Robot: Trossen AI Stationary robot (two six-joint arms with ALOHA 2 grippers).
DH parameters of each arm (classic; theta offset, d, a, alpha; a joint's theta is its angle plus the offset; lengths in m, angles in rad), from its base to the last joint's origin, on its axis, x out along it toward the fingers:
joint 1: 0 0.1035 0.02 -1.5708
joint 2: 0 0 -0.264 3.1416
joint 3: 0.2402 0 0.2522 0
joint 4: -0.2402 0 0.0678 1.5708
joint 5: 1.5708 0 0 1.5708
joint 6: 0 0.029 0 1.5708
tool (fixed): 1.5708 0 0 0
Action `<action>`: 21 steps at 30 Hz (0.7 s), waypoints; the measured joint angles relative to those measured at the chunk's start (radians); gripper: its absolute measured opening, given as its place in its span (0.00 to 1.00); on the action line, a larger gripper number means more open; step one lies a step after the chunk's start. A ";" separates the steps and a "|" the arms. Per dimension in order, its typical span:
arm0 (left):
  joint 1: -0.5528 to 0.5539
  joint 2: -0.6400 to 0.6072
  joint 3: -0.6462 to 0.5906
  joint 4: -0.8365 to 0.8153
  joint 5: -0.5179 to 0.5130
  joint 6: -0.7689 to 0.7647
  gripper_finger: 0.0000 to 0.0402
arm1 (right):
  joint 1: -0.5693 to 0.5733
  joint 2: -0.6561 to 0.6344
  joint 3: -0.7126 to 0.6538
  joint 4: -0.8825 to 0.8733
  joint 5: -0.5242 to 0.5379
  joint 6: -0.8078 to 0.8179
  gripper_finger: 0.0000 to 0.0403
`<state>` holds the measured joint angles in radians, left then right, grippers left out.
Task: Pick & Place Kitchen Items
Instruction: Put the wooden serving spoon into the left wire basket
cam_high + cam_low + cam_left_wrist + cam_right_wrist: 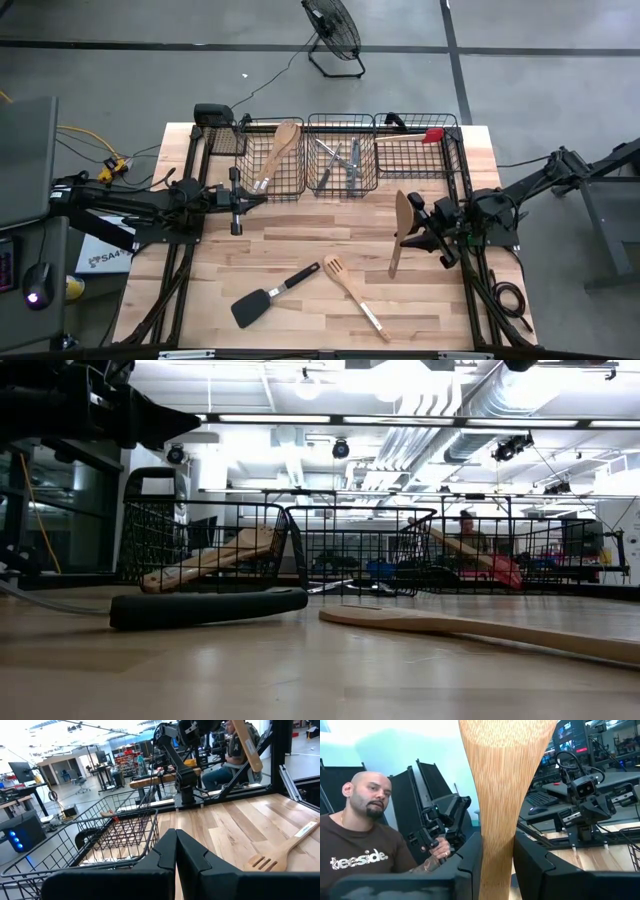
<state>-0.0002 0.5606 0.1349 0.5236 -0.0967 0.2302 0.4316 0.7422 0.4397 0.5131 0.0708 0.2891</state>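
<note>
The right end effector (425, 232) is clamped on a wooden spatula (400, 232) raised at 3 o'clock over the tabletop (300, 250); held at its narrow neck, it could pivot and slip. The left end effector (236, 197) waits, closed and empty.

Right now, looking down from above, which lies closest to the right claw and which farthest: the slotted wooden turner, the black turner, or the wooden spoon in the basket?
Measured from the right claw in the high view:
1. Slotted wooden turner, on the table toward the near edge, nearest.
2. Black turner, farther left on the table.
3. Wooden spoon, in the left basket at the far side, farthest.
</note>
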 joint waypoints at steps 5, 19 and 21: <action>0.000 0.000 0.000 0.000 0.000 0.000 0.00 | 0.000 0.000 0.000 -0.001 0.018 0.005 0.20; 0.000 0.000 0.000 0.006 0.004 0.000 0.00 | -0.097 0.098 0.000 -0.009 0.179 0.079 0.20; 0.000 0.000 0.000 0.010 0.005 -0.011 0.00 | -0.116 0.134 0.000 0.008 0.194 0.088 0.20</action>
<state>-0.0005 0.5602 0.1349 0.5341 -0.0921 0.2193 0.3152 0.8757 0.4400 0.5206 0.2646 0.3775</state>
